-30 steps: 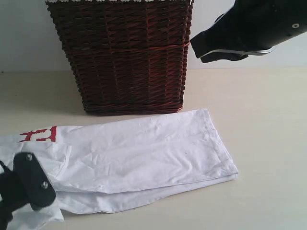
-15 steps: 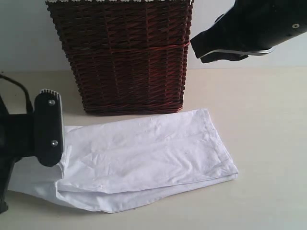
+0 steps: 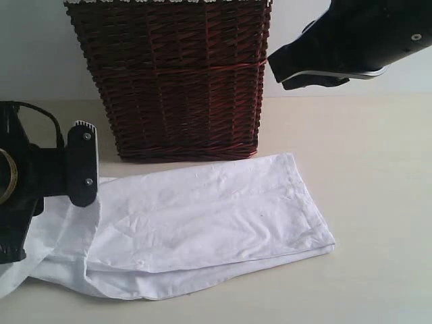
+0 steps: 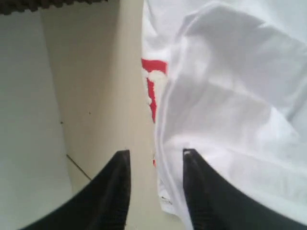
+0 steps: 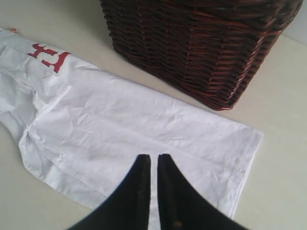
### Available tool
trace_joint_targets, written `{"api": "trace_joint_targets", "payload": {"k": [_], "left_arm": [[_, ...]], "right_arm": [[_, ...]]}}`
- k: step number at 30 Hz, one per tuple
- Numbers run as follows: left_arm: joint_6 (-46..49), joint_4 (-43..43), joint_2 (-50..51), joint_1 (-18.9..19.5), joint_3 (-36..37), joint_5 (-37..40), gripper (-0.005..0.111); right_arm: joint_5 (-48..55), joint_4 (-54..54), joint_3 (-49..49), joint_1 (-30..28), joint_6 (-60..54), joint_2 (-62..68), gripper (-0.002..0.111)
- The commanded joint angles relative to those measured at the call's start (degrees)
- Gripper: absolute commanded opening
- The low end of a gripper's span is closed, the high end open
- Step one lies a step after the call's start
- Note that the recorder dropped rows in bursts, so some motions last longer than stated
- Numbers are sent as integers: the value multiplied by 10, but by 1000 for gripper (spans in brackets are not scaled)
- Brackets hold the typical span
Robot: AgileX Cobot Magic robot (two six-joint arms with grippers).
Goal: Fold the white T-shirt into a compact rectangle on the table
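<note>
The white T-shirt (image 3: pixel 209 223) lies as a long folded band on the table (image 3: pixel 378 202) in front of the basket. Its left end bunches and sags beside my left arm (image 3: pixel 40 182). In the left wrist view my left gripper (image 4: pixel 156 153) stands open, and the shirt's edge (image 4: pixel 168 191) runs beside one fingertip. Red lettering (image 4: pixel 151 91) peeks from under a fold. My right arm (image 3: pixel 351 40) hangs raised at the upper right. The right gripper (image 5: pixel 153 157) is shut and empty above the shirt (image 5: pixel 144 124), with red lettering (image 5: pixel 48 55) at the cloth's far end.
A tall dark brown wicker basket (image 3: pixel 175 81) stands just behind the shirt, nearly touching its far edge; it also fills one side of the right wrist view (image 5: pixel 201 43). Bare cream table stretches to the right of the shirt and along the front edge.
My left arm has risen from the front left corner and moved toward the basket, dragging the shirt's left end with it. Its jaws have come apart. The right arm has not moved.
</note>
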Motion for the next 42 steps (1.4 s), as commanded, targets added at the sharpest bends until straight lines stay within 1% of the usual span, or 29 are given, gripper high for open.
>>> {"api": "trace_joint_targets", "payload": {"k": [1,4,7,10,12,14,16,18,19,20,22,23,24,25,26,28,29,31,33,35,37,42], "left_arm": [[-26,34,25,71,-4,-96,43],[-32,43,41,100,-4,-149,43],[-84,121,52,119,-4,-182,43],[-197,257,61,128,-4,-189,43],[-294,333,66,128,-4,-188,43],[-372,337,68,128,-4,-188,43],[-423,286,65,123,-7,-177,43],[-427,148,63,123,-36,-126,43],[-397,71,63,125,-55,-93,43],[-345,-4,63,131,-84,-43,43],[-242,-140,63,149,-118,17,43],[-191,-218,63,171,-133,37,43],[-167,-263,63,190,-138,47,43],[-144,-305,63,217,-137,48,43],[-108,-363,64,247,-135,48,43],[-77,-436,74,312,-129,46,43],[-56,-466,81,343,-125,40,43],[-11,-514,92,388,-115,20,43],[16,-541,104,417,-106,-31,43],[53,-551,113,423,-104,-74,43],[77,-552,126,423,-102,-96,43],[98,-553,186,423,-102,-149,43]], "right_arm": [[-1,2,-4,-3,-5,1,8],[-1,2,-4,-3,-5,1,8],[-1,7,-4,-3,-5,1,8],[-1,16,-4,-3,-5,1,8],[-1,16,-4,-3,-5,1,8],[-1,16,-4,-3,-5,1,8],[-1,16,-4,-3,-5,1,8],[1,17,-4,-3,-5,1,8],[2,17,-4,-3,-5,1,8],[3,17,-4,-3,-5,1,8],[7,17,-4,-3,-6,1,8],[7,17,-4,-3,-6,1,8],[7,17,-4,-3,-8,0,8],[7,17,-4,-3,-10,0,8],[7,17,-4,-3,-11,0,8],[8,17,-4,-3,-17,0,8],[8,17,-4,-3,-20,0,8],[8,17,-4,-3,-20,0,8],[8,17,-4,-3,-20,0,8],[8,17,-4,-3,-20,0,8],[8,17,-4,-3,-20,0,8],[5,20,-5,-3,-20,0,8]]}}
